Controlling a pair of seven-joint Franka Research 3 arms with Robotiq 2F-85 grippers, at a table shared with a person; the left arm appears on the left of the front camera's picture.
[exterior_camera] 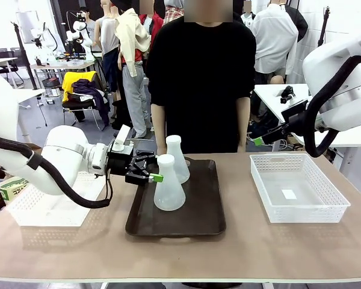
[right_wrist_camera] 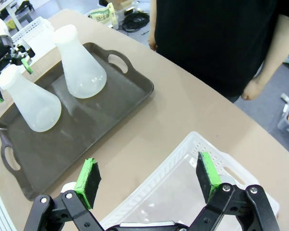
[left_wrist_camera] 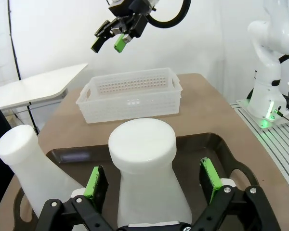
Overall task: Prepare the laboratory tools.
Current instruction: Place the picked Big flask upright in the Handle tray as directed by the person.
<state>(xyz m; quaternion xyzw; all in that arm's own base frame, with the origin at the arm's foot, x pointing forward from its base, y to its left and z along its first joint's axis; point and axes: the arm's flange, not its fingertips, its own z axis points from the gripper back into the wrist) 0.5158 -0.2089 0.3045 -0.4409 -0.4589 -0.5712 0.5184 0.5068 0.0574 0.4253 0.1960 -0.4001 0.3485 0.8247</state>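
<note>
Frosted-white plastic conical flasks, near (exterior_camera: 169,185) and far (exterior_camera: 177,159), stand on the dark brown rectangular tray (exterior_camera: 198,214). The left hand (left_wrist_camera: 154,180) is open around the near flask's neck. The right hand (right_wrist_camera: 149,179) hangs open above a white lattice basket (exterior_camera: 325,201).

Robotics laboratory. White arms (exterior_camera: 54,159) flank a shared surface (exterior_camera: 259,241). Further worktables (exterior_camera: 54,63), cables (right_wrist_camera: 135,19) and an office chair (exterior_camera: 78,102) stand behind.
</note>
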